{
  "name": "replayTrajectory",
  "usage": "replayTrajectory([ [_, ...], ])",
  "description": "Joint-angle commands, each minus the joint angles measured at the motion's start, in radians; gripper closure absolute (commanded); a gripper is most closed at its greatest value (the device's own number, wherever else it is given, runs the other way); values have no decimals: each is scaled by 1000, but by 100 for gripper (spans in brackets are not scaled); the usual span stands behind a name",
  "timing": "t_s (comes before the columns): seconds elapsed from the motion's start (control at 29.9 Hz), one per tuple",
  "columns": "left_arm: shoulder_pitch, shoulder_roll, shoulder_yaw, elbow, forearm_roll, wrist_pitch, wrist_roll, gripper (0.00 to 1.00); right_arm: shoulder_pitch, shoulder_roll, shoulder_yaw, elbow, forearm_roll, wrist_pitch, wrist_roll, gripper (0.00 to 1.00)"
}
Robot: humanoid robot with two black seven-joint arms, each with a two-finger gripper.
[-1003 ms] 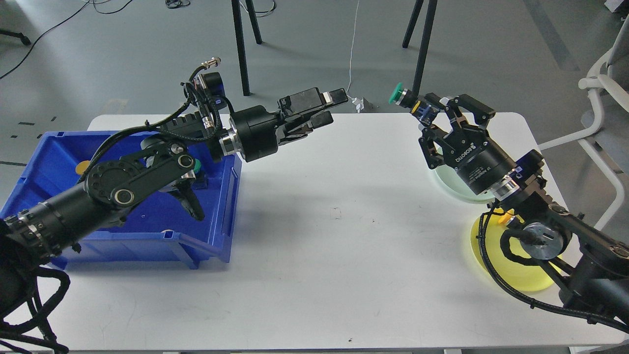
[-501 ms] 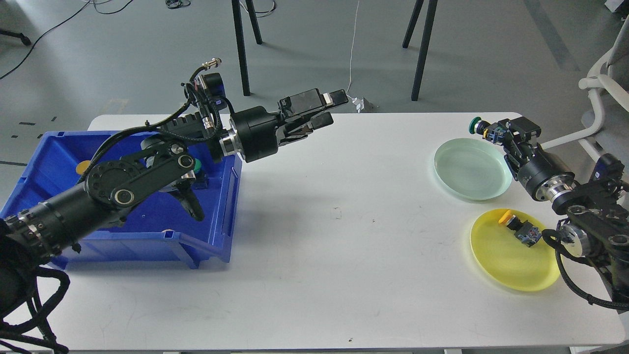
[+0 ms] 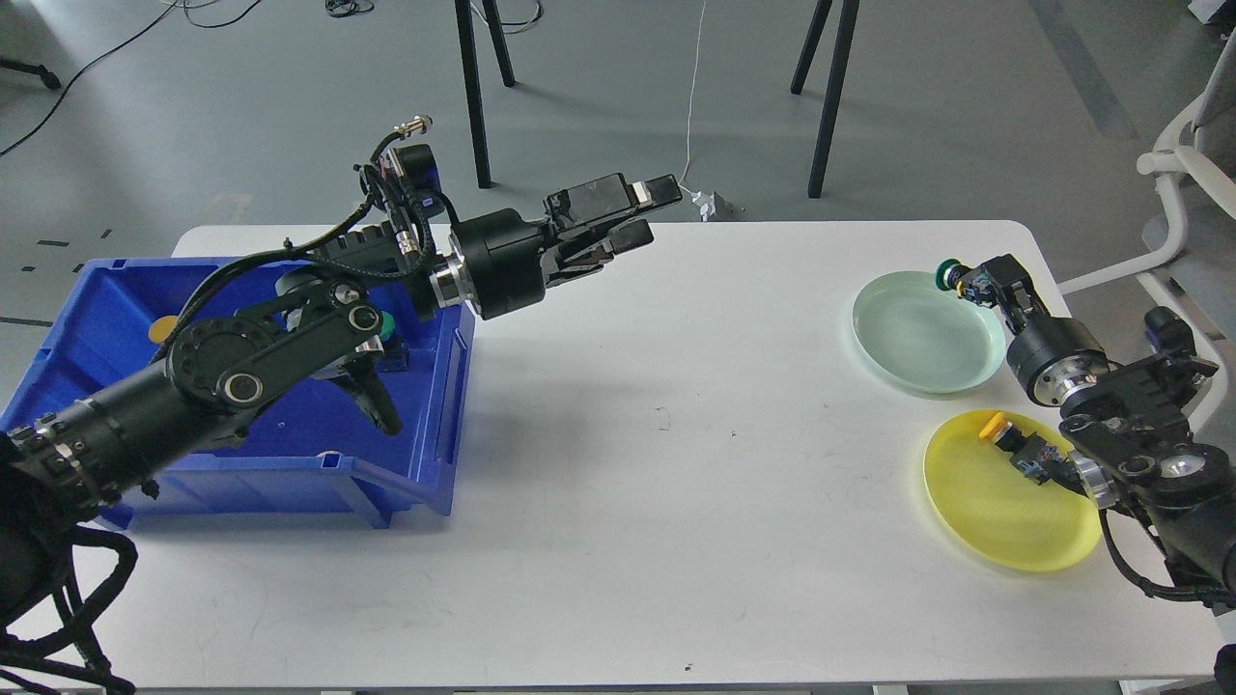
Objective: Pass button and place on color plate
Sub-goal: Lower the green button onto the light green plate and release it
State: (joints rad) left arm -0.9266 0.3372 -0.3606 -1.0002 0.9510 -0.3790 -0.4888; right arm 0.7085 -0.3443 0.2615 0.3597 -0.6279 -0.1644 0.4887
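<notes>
- A blue bin [image 3: 58, 328] sat at the table's left end, under my left arm; a green-capped button [image 3: 387, 325] showed inside it, just behind my elbow joint.
- My left gripper [image 3: 645, 212] hung above the white table [image 3: 618, 502], fingers spread and holding nothing, well apart from both plates.
- A pale green plate [image 3: 908, 338] lay just left of my right gripper [image 3: 970, 285], which pinched a green button [image 3: 940, 279] at the plate's far right rim; whether the button touched the rim could not be told.
- A yellow plate [image 3: 985, 502] lay nearer me, beside my right forearm, and carried a yellow-capped button [image 3: 1014, 446] on its far side.
</notes>
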Motion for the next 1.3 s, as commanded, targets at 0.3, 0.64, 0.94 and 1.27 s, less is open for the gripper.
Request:
replayTrajectory([
  [0.3, 0, 0, 0, 0, 0, 0, 0, 5, 2, 62, -44, -77, 4, -7, 0, 85],
  [0.64, 2, 0, -3, 0, -2, 0, 0, 5, 2, 68, -44, -77, 5, -9, 0, 68],
  [0.94, 2, 0, -4, 0, -2, 0, 0, 5, 0, 68, -42, -77, 10, -10, 0, 53],
  [1.27, 5, -1, -8, 26, -107, -1, 0, 3, 32, 70, -7, -57, 22, -9, 0, 36],
])
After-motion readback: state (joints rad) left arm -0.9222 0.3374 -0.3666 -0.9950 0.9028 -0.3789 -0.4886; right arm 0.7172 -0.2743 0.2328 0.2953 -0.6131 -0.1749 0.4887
